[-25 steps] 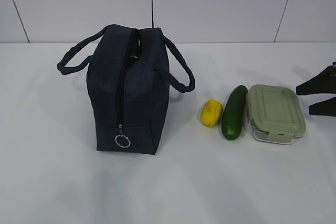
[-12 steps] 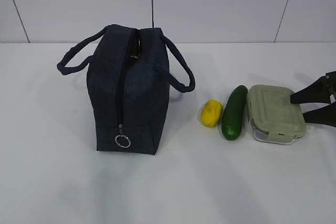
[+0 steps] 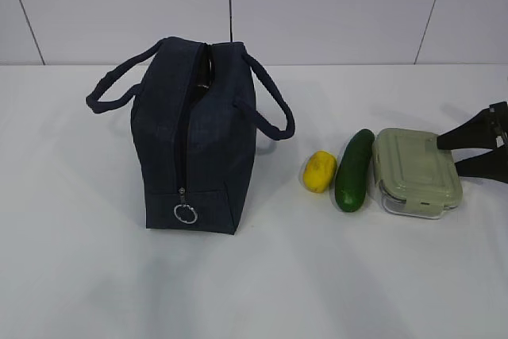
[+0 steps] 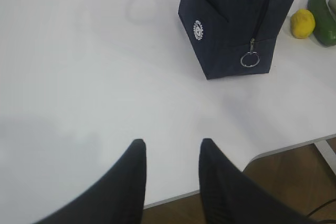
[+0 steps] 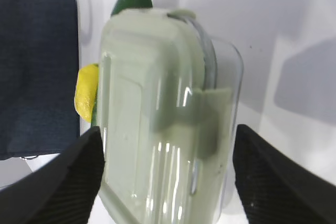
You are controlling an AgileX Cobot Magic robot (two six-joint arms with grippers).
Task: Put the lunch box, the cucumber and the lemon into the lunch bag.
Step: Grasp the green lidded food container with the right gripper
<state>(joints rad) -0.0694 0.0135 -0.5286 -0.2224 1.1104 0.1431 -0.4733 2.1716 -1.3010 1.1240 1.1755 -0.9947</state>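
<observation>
The navy lunch bag (image 3: 198,140) stands upright at centre left, its zipper ring pull (image 3: 185,213) low on the near end. To its right lie the yellow lemon (image 3: 318,171), the dark green cucumber (image 3: 354,170) and the sage-lidded lunch box (image 3: 417,171), side by side. My right gripper (image 3: 448,158) is open, its fingers straddling the lunch box's right end. In the right wrist view the box (image 5: 157,103) fills the gap of the gripper (image 5: 168,130). My left gripper (image 4: 170,145) is open and empty over the near table edge, far from the bag (image 4: 231,19).
The white table (image 3: 79,275) ends at a wall behind the bag. In the left wrist view the table's front edge (image 4: 283,149) lies just under the left fingers, with floor beyond. The lemon (image 4: 303,23) and cucumber (image 4: 321,11) show at top right.
My right gripper has moved left from the frame's right edge, and its open fingers now straddle the lunch box's right end. The objects and the bag have not moved.
</observation>
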